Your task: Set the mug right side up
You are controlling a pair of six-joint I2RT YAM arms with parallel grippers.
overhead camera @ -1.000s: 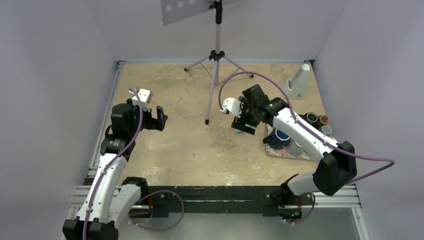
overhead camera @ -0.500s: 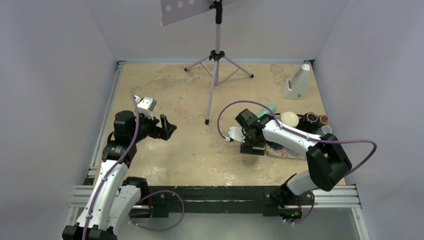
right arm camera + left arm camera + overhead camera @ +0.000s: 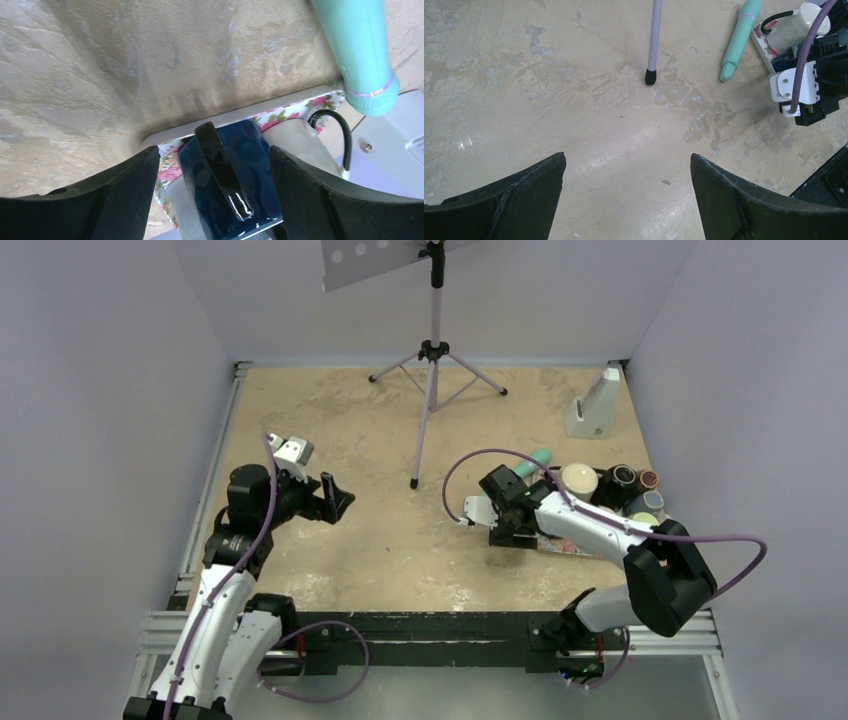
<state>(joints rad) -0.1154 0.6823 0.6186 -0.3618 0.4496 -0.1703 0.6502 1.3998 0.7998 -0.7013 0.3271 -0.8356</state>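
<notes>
A dark blue mug [image 3: 235, 165] with a glossy black handle [image 3: 222, 170] rests on a floral tray [image 3: 167, 172]; its handle faces the right wrist camera, and I cannot tell which way its opening points. My right gripper [image 3: 212, 155] is open, with one finger on either side of the mug and not touching it. In the top view the right gripper [image 3: 508, 533] sits low at the tray's [image 3: 572, 546] left edge and hides the blue mug. A cream mug [image 3: 295, 145] stands just behind it on the tray. My left gripper [image 3: 335, 502] is open and empty over bare table [image 3: 627, 157].
A teal tube [image 3: 540, 456] lies beside the tray's far corner. Several more mugs stand on the right part of the tray. A tripod foot [image 3: 414, 483] rests mid-table. A white wedge-shaped object [image 3: 595, 405] stands at the back right.
My right gripper has swung from mid-table down to the tray's left edge and now straddles the blue mug. My left gripper has shifted slightly right and back.
</notes>
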